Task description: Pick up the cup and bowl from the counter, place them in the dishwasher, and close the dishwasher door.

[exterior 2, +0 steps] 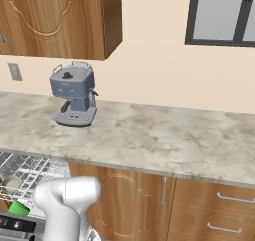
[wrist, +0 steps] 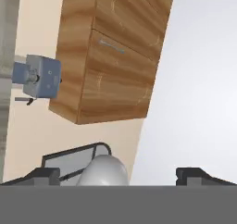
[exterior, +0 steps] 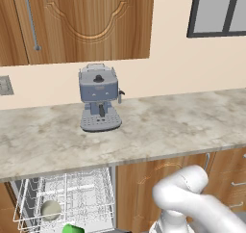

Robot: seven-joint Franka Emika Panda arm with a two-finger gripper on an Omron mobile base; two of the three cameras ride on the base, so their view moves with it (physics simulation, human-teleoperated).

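The dishwasher (exterior: 67, 198) stands open under the counter (exterior: 158, 131), with its white wire rack (exterior 2: 30, 173) pulled out. The grey-beige bowl (exterior: 50, 209) sits in the rack, and so does the green cup (exterior: 72, 228), just in front of the bowl. Both appear again in the right base view: the bowl (exterior 2: 11, 183) and the cup (exterior 2: 18, 208). A dark and grey strip below the rack looks like the edge of the lowered dishwasher door (exterior 2: 15, 226). My gripper (wrist: 118, 176) is open, with nothing between its fingertips (wrist: 44, 174); it points up at the wall cabinets.
A grey-blue coffee machine (exterior: 99, 98) stands on the counter against the wall. Wooden wall cabinets (exterior: 81, 22) hang above it, and a window (exterior 2: 224, 13) is to the right. Wooden base cabinets (exterior 2: 164, 200) with handles run along to the right of the dishwasher.
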